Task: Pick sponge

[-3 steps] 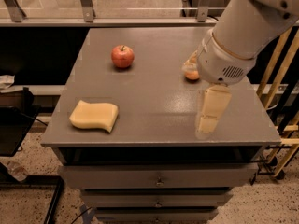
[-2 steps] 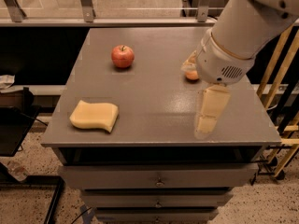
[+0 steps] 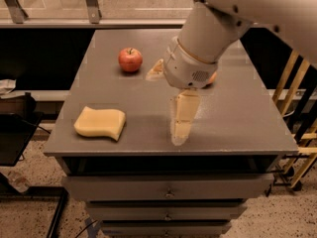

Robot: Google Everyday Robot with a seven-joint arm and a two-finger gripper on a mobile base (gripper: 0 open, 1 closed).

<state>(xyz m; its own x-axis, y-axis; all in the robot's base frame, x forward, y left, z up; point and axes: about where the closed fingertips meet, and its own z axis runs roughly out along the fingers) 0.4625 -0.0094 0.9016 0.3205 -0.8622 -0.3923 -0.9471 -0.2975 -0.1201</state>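
While the gripper (image 3: pixel 164 108) hangs spread-fingered above the middle of the tabletop, the sponge (image 3: pixel 100 123) lies front-left. It is pale yellow, thick, wavy-edged.

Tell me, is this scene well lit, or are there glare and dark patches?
Camera view: dim, warm light; a pale sheen on the table around the pincer, which hangs right of the sponge; a small glint on the apple; black shadow under the tabletop.
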